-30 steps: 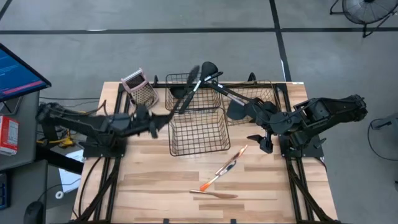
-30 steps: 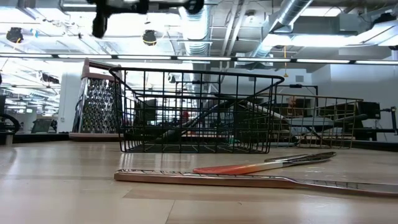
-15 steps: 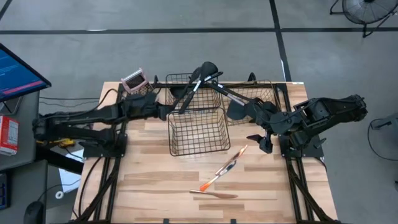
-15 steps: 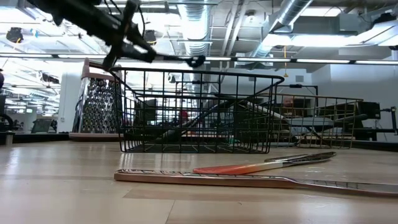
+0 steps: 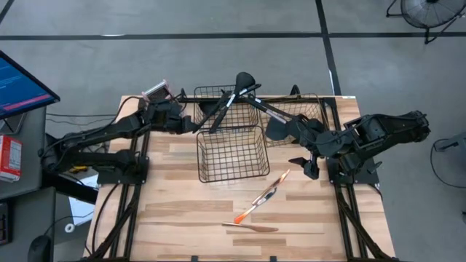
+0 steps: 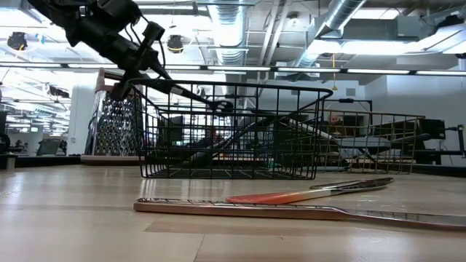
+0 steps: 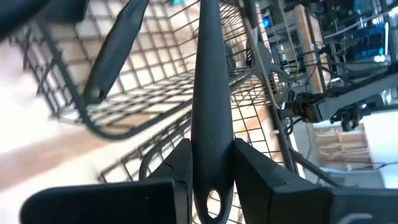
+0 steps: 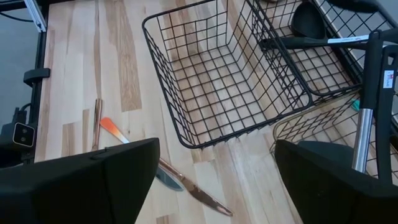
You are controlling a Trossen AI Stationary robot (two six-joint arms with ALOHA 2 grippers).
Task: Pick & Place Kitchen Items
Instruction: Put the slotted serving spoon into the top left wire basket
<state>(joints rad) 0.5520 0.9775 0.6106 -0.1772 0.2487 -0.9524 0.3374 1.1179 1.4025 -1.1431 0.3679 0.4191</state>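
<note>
My left gripper (image 5: 188, 124) (image 6: 149, 62) is at the far left of the table, next to the far-left wire basket (image 5: 226, 109), and is shut on a long black utensil (image 7: 208, 93) (image 6: 193, 93). The utensil's free end (image 6: 228, 108) slants down toward that basket. Whether it touches the wires, I cannot tell. Other black utensils (image 5: 240, 84) lean in the far baskets. Thin copper and orange-handled pieces (image 5: 263, 196) (image 5: 251, 228) lie flat on the wood near the front. My right gripper (image 5: 306, 164) (image 8: 214, 180) hangs open above the table's right side, holding nothing. My left gripper pinches the black utensil's handle near its hanging-hole end (image 7: 211, 177) between its two fingers. The fingers come from the table's left, slanting downward, and lie along the handle. The utensil is lifted clear of the table and sticks out ahead of the fingers, tilted down.
An empty wire basket (image 5: 229, 153) stands mid-table, with a second far basket (image 5: 300, 116) to its right. A pink-topped metal grater (image 5: 154, 93) stands at the far left corner behind my left arm. Bare wood stretches along the near edge (image 5: 182, 218).
My left gripper has swung toward the table's far edge and sunk, rolling as it went. It stays shut on the black utensil. The utensil was level and high before; now it slants down with its free end lowered toward the far-left basket.
</note>
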